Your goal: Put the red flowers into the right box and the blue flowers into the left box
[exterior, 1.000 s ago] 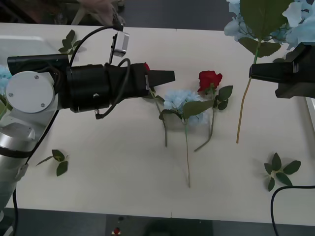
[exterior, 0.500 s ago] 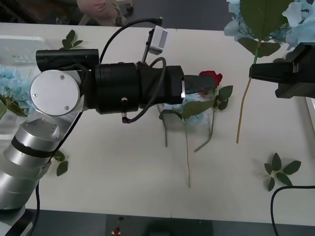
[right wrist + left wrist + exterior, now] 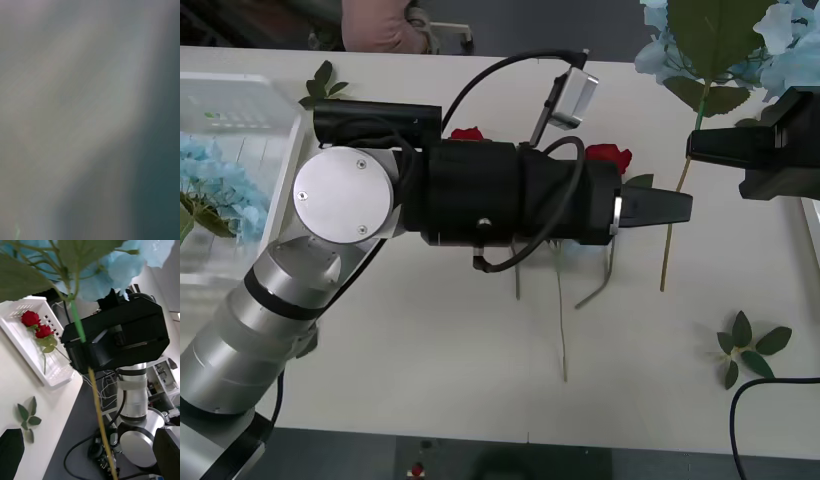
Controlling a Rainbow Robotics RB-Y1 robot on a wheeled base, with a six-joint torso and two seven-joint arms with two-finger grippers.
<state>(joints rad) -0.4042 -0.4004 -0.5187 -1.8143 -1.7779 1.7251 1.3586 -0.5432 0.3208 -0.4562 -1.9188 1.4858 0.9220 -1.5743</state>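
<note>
Handover over the table (image 3: 430,330): the right gripper (image 3: 700,147) is clamping the stem (image 3: 668,245) of a blue flower (image 3: 785,45), its head raised at the far right and the stem's free end hanging down. The left gripper (image 3: 660,207), fingers spread wide, is reaching across with its tip just beside that stem. Likely faults: the stem is thin and could be lying off-centre as the fingers close, so they may be pinching air or only grazing it; if the left arm is pulling while the right is clamped, the stem may be bending or the head tearing loose; the forearm is passing low over two roses (image 3: 608,156) and could be dragging them. The front view is showing the left box (image 3: 275,95) holding a blue cluster (image 3: 225,185), well apart from the handover. The left wrist view is showing what the front one is not: the spread fingers (image 3: 11,442), the stem running through the right gripper's body, and the right box (image 3: 60,371) holding two more roses (image 3: 30,318).
</note>
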